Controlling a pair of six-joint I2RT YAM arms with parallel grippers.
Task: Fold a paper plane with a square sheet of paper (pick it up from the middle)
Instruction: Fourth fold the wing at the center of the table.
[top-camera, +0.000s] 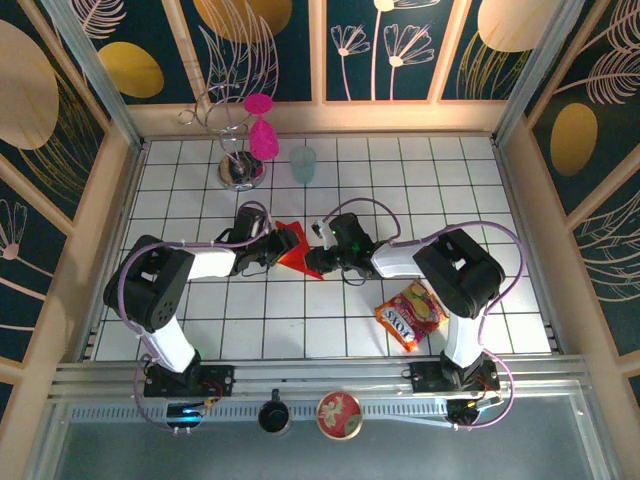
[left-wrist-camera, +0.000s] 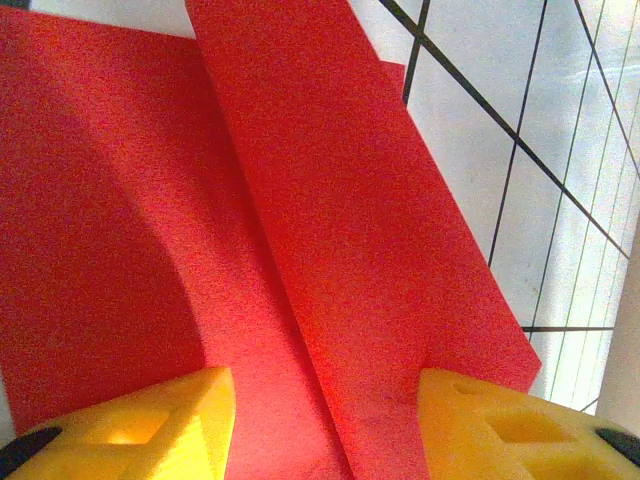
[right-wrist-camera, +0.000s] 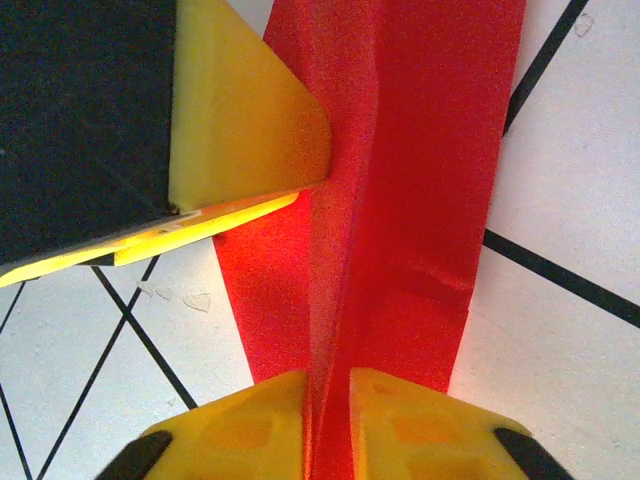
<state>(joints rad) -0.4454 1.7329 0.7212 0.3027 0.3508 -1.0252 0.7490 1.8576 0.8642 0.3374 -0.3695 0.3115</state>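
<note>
Top view high, steeply downward; both wrist views close over the same red paper (left-wrist-camera: 330, 250)

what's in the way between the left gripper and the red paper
Nothing visible: the red paper lies right between the open fingers of the left gripper, while the right gripper is closing on its raised fold.

White tabletop (top-camera: 420, 190) ruled in black grid lines
Folded red paper (top-camera: 292, 247) lies near the middle, a red-and-yellow snack packet (top-camera: 411, 313) sits toward the near right, and a pale green cup (top-camera: 303, 164) stands beside a chrome stand (top-camera: 241, 172) at the far side
</note>
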